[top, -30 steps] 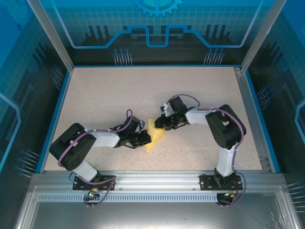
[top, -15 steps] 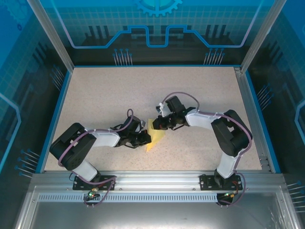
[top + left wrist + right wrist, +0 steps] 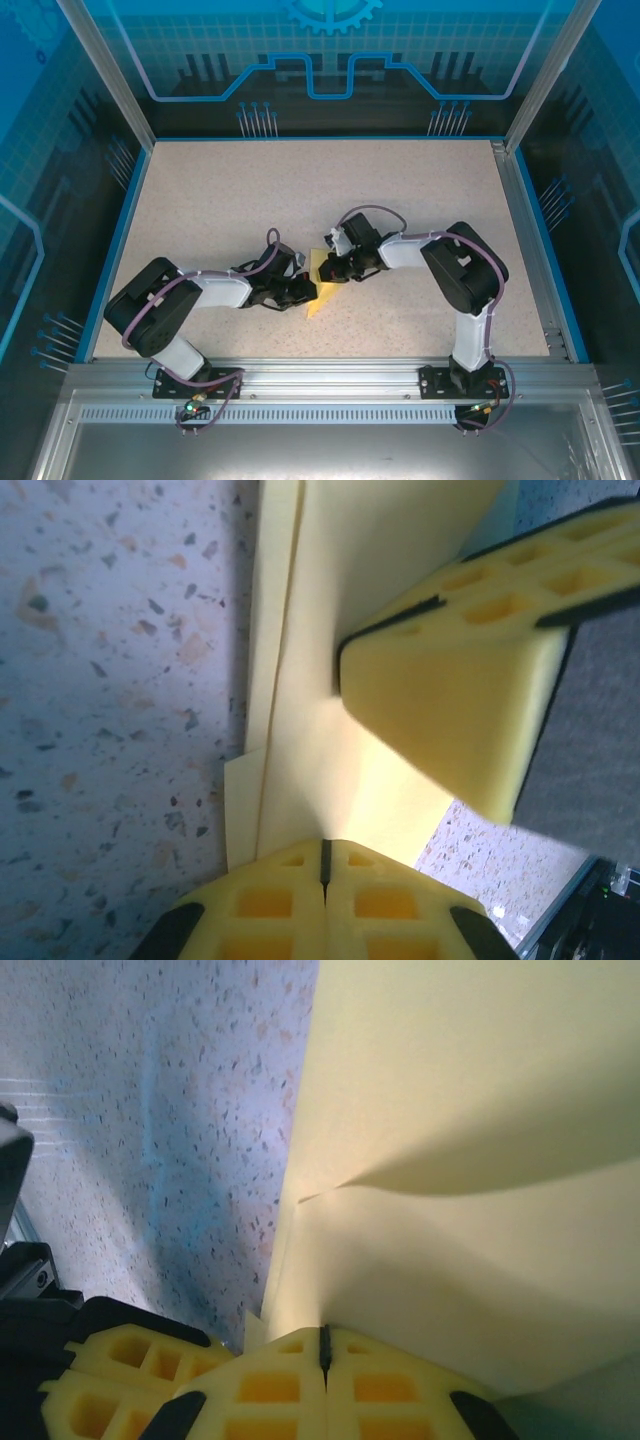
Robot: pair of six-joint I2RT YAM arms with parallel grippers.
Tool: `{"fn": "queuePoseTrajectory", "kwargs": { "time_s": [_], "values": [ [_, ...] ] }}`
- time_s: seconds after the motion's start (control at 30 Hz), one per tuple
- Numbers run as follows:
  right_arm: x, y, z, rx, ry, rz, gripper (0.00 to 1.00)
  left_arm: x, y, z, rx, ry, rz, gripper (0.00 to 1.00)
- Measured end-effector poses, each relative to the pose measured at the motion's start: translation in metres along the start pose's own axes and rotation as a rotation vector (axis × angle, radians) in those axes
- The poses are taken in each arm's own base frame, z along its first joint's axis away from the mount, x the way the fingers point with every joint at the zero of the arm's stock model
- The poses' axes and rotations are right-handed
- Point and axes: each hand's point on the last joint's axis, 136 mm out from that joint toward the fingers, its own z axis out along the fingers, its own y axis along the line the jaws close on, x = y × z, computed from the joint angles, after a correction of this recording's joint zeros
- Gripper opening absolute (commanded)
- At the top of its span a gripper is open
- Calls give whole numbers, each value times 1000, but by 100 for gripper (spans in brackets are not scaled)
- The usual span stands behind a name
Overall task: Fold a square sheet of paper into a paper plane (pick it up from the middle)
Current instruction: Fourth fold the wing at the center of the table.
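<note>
The yellow sheet of paper [image 3: 323, 298] lies partly folded in the middle of the table, with layered edges and a raised flap [image 3: 330, 750]. My left gripper [image 3: 307, 291] comes in from the left and is shut on the paper's left edge [image 3: 324, 852]. From the right, my right gripper [image 3: 329, 270] reaches in and is shut on the paper too [image 3: 324, 1343]; the sheet [image 3: 450, 1260] bulges up from its closed jaws. The two grippers sit close together, and the right one's yellow fingers [image 3: 460, 670] hang over the paper in the left wrist view.
The speckled tabletop [image 3: 230, 200] stretches out around the paper, bounded by a blue rim and metal frame posts [image 3: 105, 70]. An aluminium rail [image 3: 320, 375] carrying both arm bases runs along the near edge. The left gripper's fingers [image 3: 120, 1370] show at the bottom left of the right wrist view.
My right gripper has slid a little nearer onto the paper and closed its jaws. The left arm has stayed in place, shut.
</note>
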Motion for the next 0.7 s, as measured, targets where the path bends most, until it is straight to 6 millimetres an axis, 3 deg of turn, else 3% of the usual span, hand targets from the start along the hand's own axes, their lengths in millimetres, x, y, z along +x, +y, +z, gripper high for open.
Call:
{"fn": "queuePoseTrajectory", "kwargs": {
  "time_s": [0.7],
  "values": [
    [-73,-47,-31,2,-121,131,6,0,0,1,6,2,22,1]
  ]
}}
